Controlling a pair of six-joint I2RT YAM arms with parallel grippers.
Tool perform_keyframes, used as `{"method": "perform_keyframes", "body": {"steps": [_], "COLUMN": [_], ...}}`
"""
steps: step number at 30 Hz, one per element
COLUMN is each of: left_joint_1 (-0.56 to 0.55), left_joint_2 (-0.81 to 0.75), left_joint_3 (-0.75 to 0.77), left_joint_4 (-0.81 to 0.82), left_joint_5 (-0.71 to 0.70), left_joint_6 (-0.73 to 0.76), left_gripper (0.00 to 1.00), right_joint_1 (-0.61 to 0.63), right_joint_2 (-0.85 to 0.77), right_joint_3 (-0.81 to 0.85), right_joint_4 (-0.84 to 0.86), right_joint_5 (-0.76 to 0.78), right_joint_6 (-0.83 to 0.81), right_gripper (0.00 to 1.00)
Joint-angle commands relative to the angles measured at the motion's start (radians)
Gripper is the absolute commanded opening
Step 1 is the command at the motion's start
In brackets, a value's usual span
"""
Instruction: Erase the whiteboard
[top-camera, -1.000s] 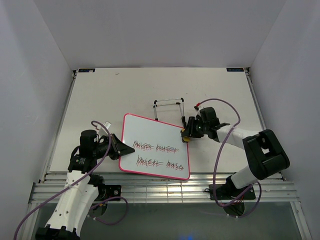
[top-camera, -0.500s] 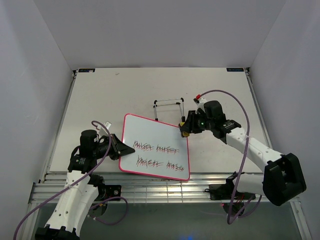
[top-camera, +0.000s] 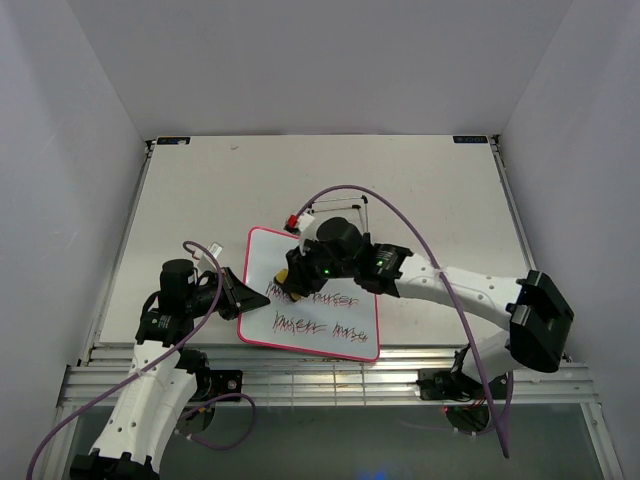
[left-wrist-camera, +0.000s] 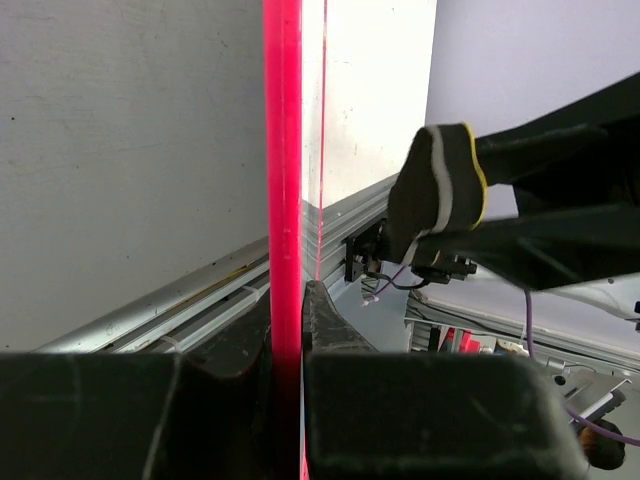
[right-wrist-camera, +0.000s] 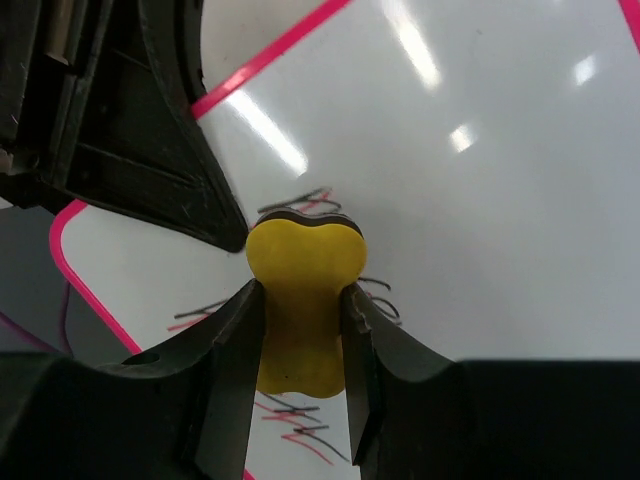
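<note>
**Hard or crooked wipe could twist the board loose**

The whiteboard (top-camera: 262, 262) lies at the near edge of the bench, a little left of its middle, with two rows of scribble (top-camera: 312, 312) on it. The left gripper (top-camera: 258, 297) is closed on the board's left edge, the pink frame pinched between its jaws. The right gripper (right-wrist-camera: 300, 330) is closed on the yellow eraser (right-wrist-camera: 303, 262), over the left end of the upper row. I cannot tell whether the pad touches the surface.

The pinch covers only a short bit of frame, so a heavy sideways stroke may swivel the board out of it or off the near edge. A stroke leftward may strike the left gripper, just beside the eraser. Too light a pass would likely smear the ink. The right arm might also clip the wire stand (top-camera: 337, 215) near the board's far edge.
</note>
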Motion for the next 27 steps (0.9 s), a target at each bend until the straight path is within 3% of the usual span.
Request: {"method": "perform_keyframes", "body": {"steps": [1,9,18,27], "left_joint_1": [-0.002,0.000,-0.002,-0.002], "left_joint_2": [0.002,0.000,0.000,-0.003], "left_joint_3": [0.034,0.043,0.038,0.034], "left_joint_4": [0.010,0.031,0.054,0.054], "left_joint_5": [-0.050,-0.019,-0.002,0.004], "left_joint_6": [0.063,0.070,0.070,0.073], "left_gripper": [0.00,0.00,0.00,0.00], "right_joint_1": [0.056,0.110,0.110,-0.013], "right_joint_2": [0.087,0.201,0.190,0.178], "right_joint_3": [0.111,0.183,0.093,0.049], "right_joint_4": [0.018,0.018,0.026,-0.057], "right_joint_5": [0.067,0.067,0.116,0.156], "right_joint_6": [-0.088,-0.160,-0.177,-0.116], "right_gripper": [0.15,0.15,0.15,0.14]}}
